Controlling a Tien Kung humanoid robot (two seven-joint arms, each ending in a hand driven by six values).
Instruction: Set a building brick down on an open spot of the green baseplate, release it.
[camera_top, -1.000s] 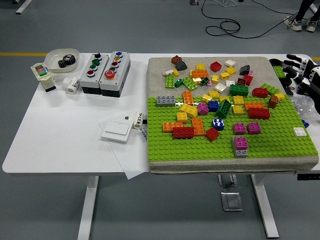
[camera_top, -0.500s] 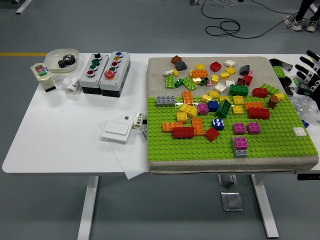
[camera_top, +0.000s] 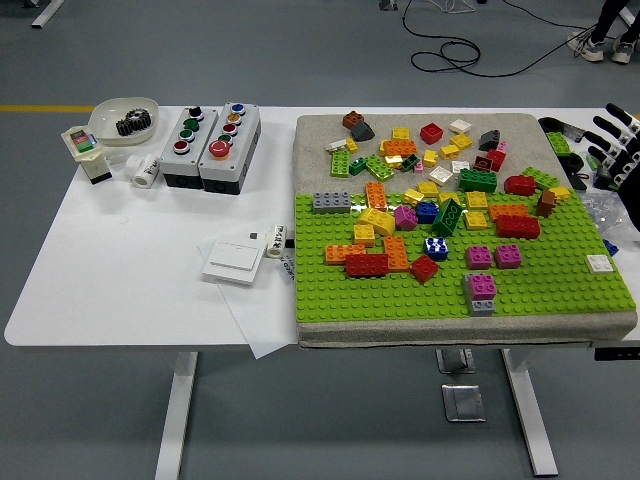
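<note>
My right hand (camera_top: 622, 150) has slid further off toward the right edge since a moment ago, fingers spread and holding nothing. Only part of it shows now, hanging past the mat's far right corner. The green baseplate (camera_top: 560, 285) sits on the near half of the grey mat (camera_top: 320, 135), lots of loose bricks (camera_top: 440, 215) piled across its far part and the mat.

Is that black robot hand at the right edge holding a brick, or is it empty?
Empty: the right hand has its fingers spread apart, with no brick between them.
</note>
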